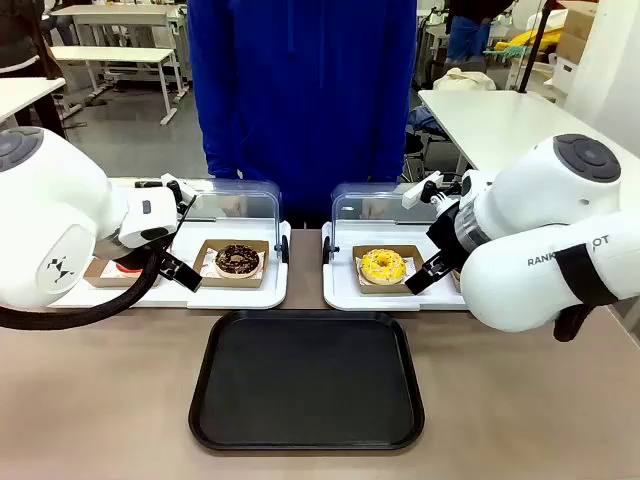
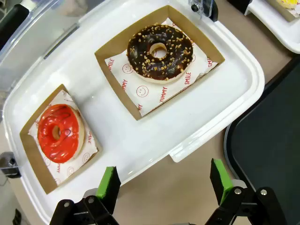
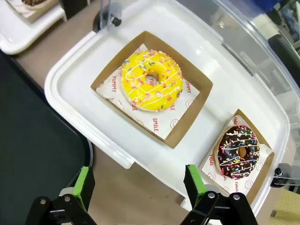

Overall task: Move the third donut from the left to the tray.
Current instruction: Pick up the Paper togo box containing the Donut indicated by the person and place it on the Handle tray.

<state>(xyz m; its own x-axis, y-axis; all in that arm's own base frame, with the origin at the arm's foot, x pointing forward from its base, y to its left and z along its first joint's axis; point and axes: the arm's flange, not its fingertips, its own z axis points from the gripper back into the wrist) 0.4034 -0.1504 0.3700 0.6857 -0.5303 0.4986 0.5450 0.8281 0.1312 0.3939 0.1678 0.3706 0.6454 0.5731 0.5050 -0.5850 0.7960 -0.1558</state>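
Note:
The third donut from the left (image 1: 383,265) (image 3: 151,80) has yellow icing and sprinkles. It lies on white paper in a small brown cardboard tray on the right white tray (image 3: 89,123). The black tray (image 1: 307,380) (image 3: 33,154) lies flat in front of both white trays, with nothing on it. My right gripper (image 1: 425,275) (image 3: 139,180) hangs open above the near edge of the right white tray, short of the yellow donut and holding nothing. My left gripper (image 1: 178,270) (image 2: 164,180) is open above the near edge of the left white tray (image 2: 187,136).
The left white tray holds a chocolate donut (image 1: 238,259) (image 2: 160,51) and a red-iced donut (image 2: 60,132). A dark sprinkled donut (image 3: 239,151) sits beside the yellow one. Clear lids stand raised behind both trays. A person in blue (image 1: 300,100) stands at the far side.

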